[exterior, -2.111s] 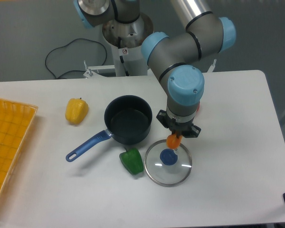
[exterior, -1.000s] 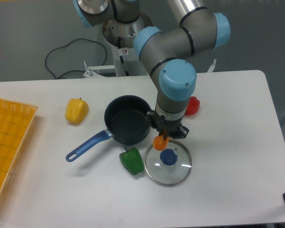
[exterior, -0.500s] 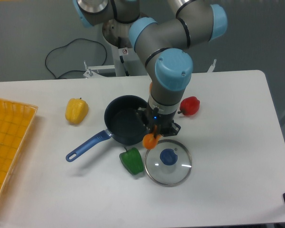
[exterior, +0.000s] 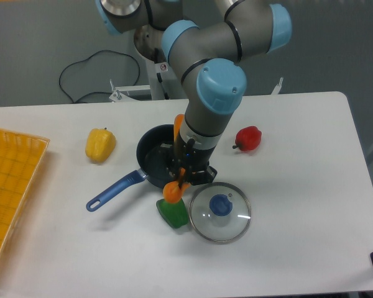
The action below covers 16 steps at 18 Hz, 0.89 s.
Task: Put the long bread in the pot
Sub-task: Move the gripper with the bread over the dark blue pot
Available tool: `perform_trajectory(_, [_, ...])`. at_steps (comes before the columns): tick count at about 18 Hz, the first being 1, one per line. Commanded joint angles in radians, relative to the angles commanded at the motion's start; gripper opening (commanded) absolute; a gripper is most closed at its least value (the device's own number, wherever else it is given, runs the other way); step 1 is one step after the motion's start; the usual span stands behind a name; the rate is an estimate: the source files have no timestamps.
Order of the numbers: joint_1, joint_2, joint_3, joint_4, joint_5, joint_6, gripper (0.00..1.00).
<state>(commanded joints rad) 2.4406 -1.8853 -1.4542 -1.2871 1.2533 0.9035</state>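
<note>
My gripper [exterior: 183,177] is shut on the long bread [exterior: 173,190], an orange-tan loaf held almost upright. Its lower end hangs just above the green pepper [exterior: 172,212], and its upper end [exterior: 178,121] shows beside my wrist. The pot [exterior: 154,160], dark with a blue handle [exterior: 115,190] pointing to the lower left, stands right behind and left of the gripper, its right part hidden by my arm. The bread's lower end is over the pot's near rim.
A glass lid with a blue knob [exterior: 221,212] lies right of the green pepper. A red pepper [exterior: 248,138] sits to the right of my arm, a yellow pepper [exterior: 100,144] to the left of the pot. An orange tray [exterior: 9,186] lies along the left edge.
My arm has carried the bread leftward from above the lid's edge to the pot's near rim, uncovering the red pepper.
</note>
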Motion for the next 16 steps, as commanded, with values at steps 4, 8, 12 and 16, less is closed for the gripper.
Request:
perform_trajectory(4, [-0.011,0.000,-0.006,0.032,0.005,-0.003,0.04])
perform_trajectory(8, [-0.015,0.017,-0.052,0.089,0.006,0.000,0.04])
perform_trajectory(12, [-0.017,0.035,-0.107,0.114,0.008,0.002,0.05])
perform_trajectory(16, [-0.018,0.046,-0.118,0.114,0.008,0.000,0.06])
